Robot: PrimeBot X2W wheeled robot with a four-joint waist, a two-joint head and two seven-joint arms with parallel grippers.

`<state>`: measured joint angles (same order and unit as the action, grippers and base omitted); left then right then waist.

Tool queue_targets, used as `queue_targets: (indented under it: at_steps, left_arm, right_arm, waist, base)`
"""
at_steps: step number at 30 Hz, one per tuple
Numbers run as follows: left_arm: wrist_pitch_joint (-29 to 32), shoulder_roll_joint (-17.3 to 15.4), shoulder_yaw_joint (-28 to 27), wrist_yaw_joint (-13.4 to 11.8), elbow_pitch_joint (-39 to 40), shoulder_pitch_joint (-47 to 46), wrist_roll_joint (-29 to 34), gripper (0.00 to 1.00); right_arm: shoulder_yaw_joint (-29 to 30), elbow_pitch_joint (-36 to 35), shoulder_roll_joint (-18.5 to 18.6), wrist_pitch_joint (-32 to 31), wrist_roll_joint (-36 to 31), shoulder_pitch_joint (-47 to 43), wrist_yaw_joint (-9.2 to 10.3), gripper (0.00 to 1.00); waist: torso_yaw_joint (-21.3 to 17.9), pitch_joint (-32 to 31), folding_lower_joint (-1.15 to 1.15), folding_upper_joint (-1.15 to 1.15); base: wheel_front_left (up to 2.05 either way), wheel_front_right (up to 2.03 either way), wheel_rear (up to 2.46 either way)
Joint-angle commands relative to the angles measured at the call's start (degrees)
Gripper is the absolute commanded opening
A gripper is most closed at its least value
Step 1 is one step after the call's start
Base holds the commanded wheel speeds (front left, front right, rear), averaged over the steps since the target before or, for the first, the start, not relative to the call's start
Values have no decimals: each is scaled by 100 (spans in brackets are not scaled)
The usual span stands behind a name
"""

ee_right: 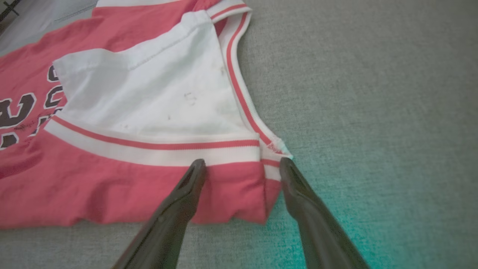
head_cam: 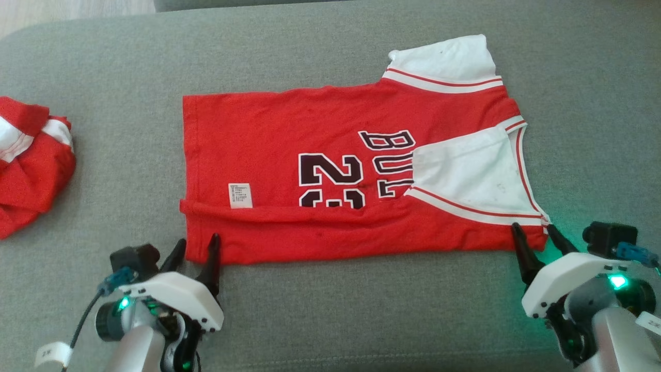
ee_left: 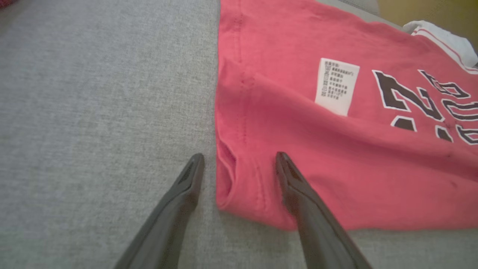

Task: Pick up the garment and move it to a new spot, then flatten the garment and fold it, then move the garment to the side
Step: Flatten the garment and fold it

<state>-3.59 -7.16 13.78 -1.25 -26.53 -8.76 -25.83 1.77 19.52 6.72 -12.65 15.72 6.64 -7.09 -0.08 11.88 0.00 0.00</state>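
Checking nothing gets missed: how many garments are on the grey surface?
2. A red jersey lies spread at the centre, its near edge folded over. A red-and-white garment sits bunched at the head view's left edge, cut off by the frame; more could lie beyond.

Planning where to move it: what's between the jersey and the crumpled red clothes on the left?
Just bare grey cushion between the jersey and the crumpled red clothes, shown in the head view.

Bare grey cushion (head_cam: 124,103) lies open between the red jersey (head_cam: 289,129) and the crumpled red-and-white garment (head_cam: 31,165) at the far left, also past the jersey's right edge, and along the near strip between the left gripper (head_cam: 198,238) and right gripper (head_cam: 532,226), whose spread fingers straddle the jersey's near corners
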Motion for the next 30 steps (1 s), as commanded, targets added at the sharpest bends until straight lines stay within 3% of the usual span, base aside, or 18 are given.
queue_targets:
  at_steps: [1, 2, 3, 4, 5, 18, 30]
  left_arm:
    - [77, -52, -211, 26, -42, -184, -55, 100]
    - [114, -44, -208, 52, -104, -196, -93, 100]
    - [142, -36, -199, 80, -150, -203, -122, 75]
    - [173, -42, -175, 95, -191, -211, -120, 36]
    - [182, -42, -158, 117, -217, -216, -127, 0]
    - [-50, -135, -173, 109, 59, 21, -174, 0]
    - [442, -380, -241, -169, 1073, 906, -317, 0]
  right_arm:
    - [-72, -149, -36, -91, 39, 149, -40, 100]
    - [-57, -126, -66, -183, 40, 134, -40, 100]
    - [-46, -102, -96, -281, 65, 117, -40, 100]
    - [-27, -107, -124, -332, 107, 110, -40, 78]
    - [-6, -117, -140, -366, 114, 102, -40, 0]
    - [241, -583, -301, -370, 378, -309, -40, 0]
    - [580, -1508, -381, -668, 745, -1607, -40, 0]
  waist:
    - [6, 9, 0, 0]
    - [5, 9, 0, 0]
    - [4, 5, 0, 0]
    - [2, 7, 0, 0]
    - [2, 5, 0, 0]
    - [73, -192, 0, 0]
    - [221, -638, 0, 0]
  base:
    - [0, 0, 0]
    - [0, 0, 0]
    - [0, 0, 0]
    - [0, 0, 0]
    - [0, 0, 0]
    - [0, 0, 0]
    - [0, 0, 0]
